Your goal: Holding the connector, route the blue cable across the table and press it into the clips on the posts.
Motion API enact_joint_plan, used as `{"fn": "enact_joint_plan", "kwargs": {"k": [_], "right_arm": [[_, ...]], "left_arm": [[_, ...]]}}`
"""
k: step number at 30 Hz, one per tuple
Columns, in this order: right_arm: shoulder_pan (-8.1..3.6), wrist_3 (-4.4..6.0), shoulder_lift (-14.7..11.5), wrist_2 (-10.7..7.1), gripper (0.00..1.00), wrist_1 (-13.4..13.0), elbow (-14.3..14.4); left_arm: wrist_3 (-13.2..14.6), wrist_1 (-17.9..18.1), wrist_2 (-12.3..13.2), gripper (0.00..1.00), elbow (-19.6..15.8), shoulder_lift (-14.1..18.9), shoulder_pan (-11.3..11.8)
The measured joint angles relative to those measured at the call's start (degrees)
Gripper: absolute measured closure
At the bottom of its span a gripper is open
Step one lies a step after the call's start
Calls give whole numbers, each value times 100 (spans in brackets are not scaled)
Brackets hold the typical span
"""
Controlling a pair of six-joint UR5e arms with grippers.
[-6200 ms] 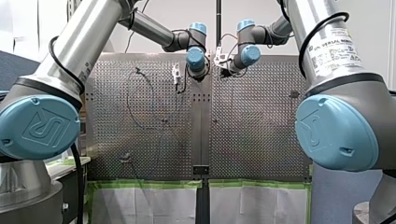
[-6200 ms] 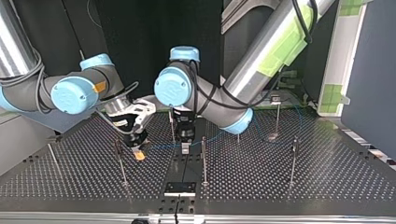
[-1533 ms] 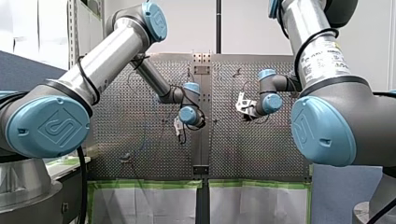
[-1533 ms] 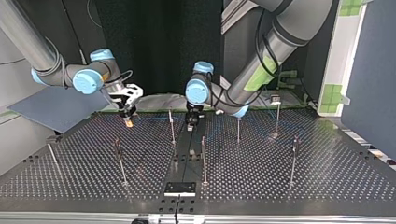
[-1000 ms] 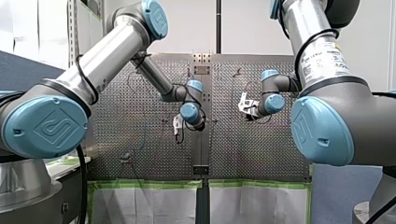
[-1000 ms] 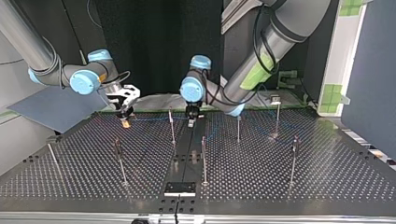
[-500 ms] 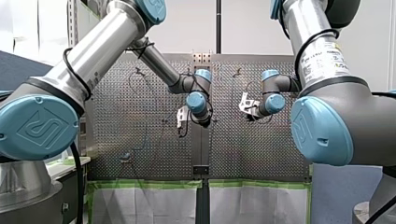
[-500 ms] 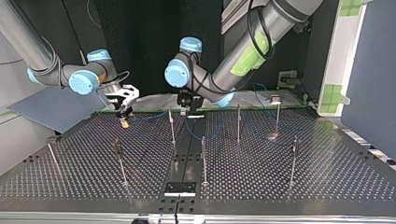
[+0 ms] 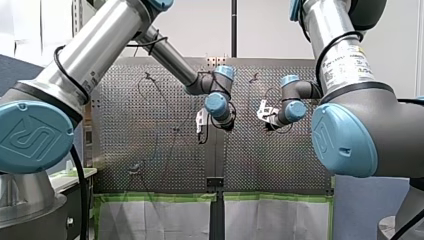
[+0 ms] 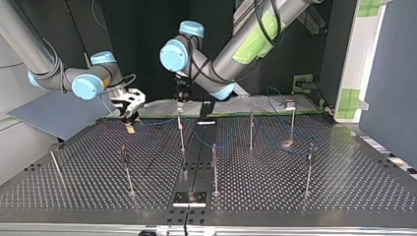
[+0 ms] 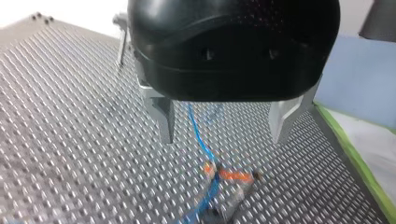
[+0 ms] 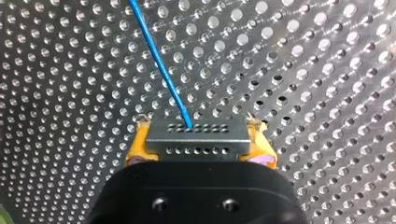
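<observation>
Your right gripper [image 10: 130,128] is low over the table [image 10: 344,189] at the far edge, on the top view's left, and its jaws are clamped on the connector [image 12: 196,140]. The yellow pads [image 12: 140,140] pinch the grey block from both sides. The cable [image 12: 161,65] leaves the middle of the connector's face and runs straight away over the perforated plate. In the top view, follow it from that gripper toward the centre, where it passes by the far middle post [image 10: 181,133]. From there it sags onto the table and curls among the posts at the view's right. Whether it sits in any clip, you cannot tell from here, as the line is too thin. Your left gripper [image 11: 223,125] hangs above that far middle post, clear of the table, jaws spread wide with nothing between them. In its wrist view the metal fingers [image 11: 163,119] stand well apart. The cable runs on the table below the gap, toward a blurred patch of orange ahead, the clip on top of the nearby post.
</observation>
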Motion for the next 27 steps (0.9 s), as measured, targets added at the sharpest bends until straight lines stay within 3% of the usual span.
{"fn": "enact_joint_plan", "kwargs": {"k": [5, 10, 27], "right_arm": [[-41, 38, 1, -1, 100, 71, 0], [-81, 52, 1, 4, 100, 127, 0], [-124, 34, 1, 13, 100, 180, 1]], "left_arm": [[-207, 241, -30, 0, 110, -11, -249], [-349, 391, 44, 0, 288, -100, -354], [-538, -118, -226, 0, 1086, -882, -413]]}}
